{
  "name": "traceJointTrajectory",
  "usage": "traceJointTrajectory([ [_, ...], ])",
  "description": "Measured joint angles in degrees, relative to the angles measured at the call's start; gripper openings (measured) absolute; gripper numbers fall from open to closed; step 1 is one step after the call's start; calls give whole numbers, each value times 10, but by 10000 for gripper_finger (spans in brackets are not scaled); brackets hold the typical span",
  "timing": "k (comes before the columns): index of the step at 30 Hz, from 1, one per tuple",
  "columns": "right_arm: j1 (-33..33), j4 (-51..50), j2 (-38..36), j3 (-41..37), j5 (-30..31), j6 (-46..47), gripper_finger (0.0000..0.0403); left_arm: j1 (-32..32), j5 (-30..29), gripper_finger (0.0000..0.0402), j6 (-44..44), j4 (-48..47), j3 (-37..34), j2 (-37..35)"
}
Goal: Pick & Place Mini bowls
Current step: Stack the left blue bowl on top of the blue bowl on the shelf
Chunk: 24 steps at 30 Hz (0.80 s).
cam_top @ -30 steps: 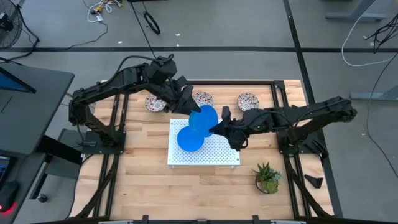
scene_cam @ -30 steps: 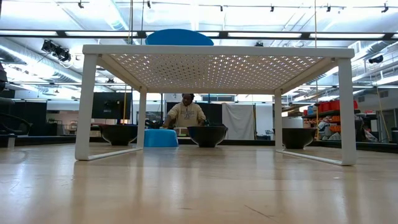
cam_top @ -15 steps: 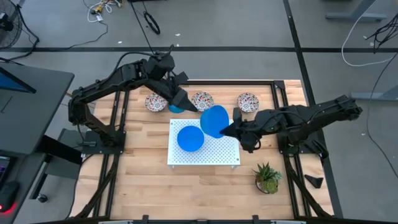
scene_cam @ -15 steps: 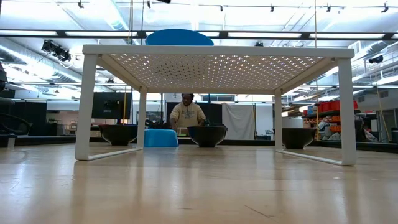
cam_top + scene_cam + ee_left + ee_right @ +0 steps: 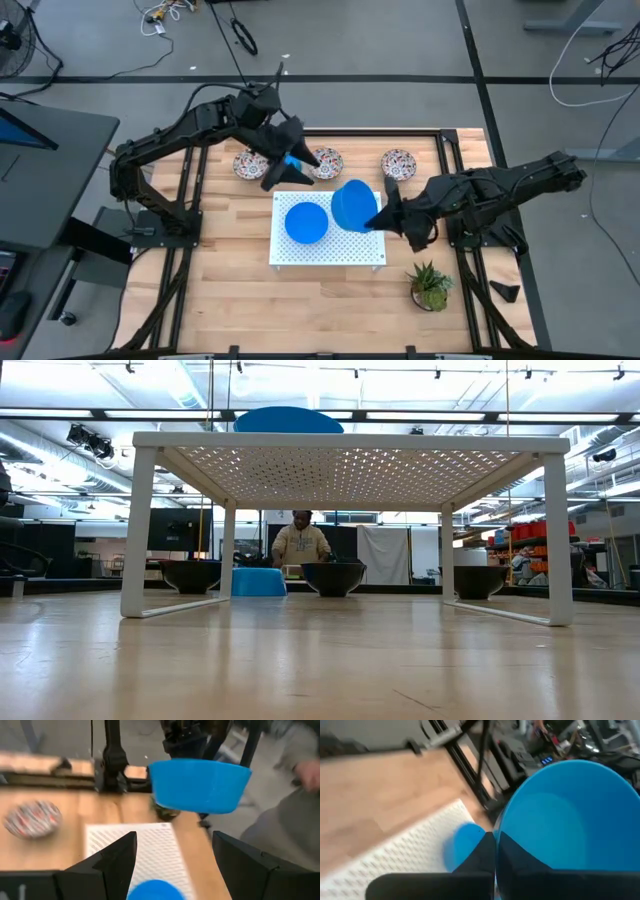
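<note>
My right gripper (image 5: 382, 216) is shut on a plain blue mini bowl (image 5: 352, 205), held over the right end of the white perforated board (image 5: 345, 250). A second blue bowl (image 5: 306, 222) sits on the board's left half. A third blue bowl (image 5: 258, 582) rests on the table behind the board. Three patterned bowls (image 5: 248, 165) (image 5: 326, 160) (image 5: 398, 162) stand in a row along the far side. My left gripper (image 5: 285, 168) hangs open above the board's far left corner, with nothing between its fingers (image 5: 120, 862). My right gripper pinches the held blue bowl's rim (image 5: 496, 840), one finger inside the bowl and one outside. The fingers come from the table's right side, slanting a little downward. The bowl (image 5: 200, 785) is lifted clear of the board, its mouth upward.
A small green potted plant (image 5: 430, 285) stands near the board's right near corner. The board is a low table on legs (image 5: 140, 530). A person (image 5: 300, 545) is in the room beyond the far edge.
My right gripper has carried the blue bowl away from my left gripper, toward the table's right and near edges and a little higher. My left gripper has stayed in place and rolled about its own axis.
</note>
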Motion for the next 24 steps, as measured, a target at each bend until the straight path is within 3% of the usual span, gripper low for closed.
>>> traceJointTrajectory([
  [9,0,9,0,0,-131,182,0,-8,-13,264,254,2,0,0],
  [13,-2,50,4,0,-205,293,0,-21,-15,264,321,1,0,0],
  [20,-35,151,35,0,-343,477,0,-56,-15,264,356,-1,0,0],
  [24,-66,156,58,17,-406,515,0,-77,-15,266,317,-1,0,0],
])
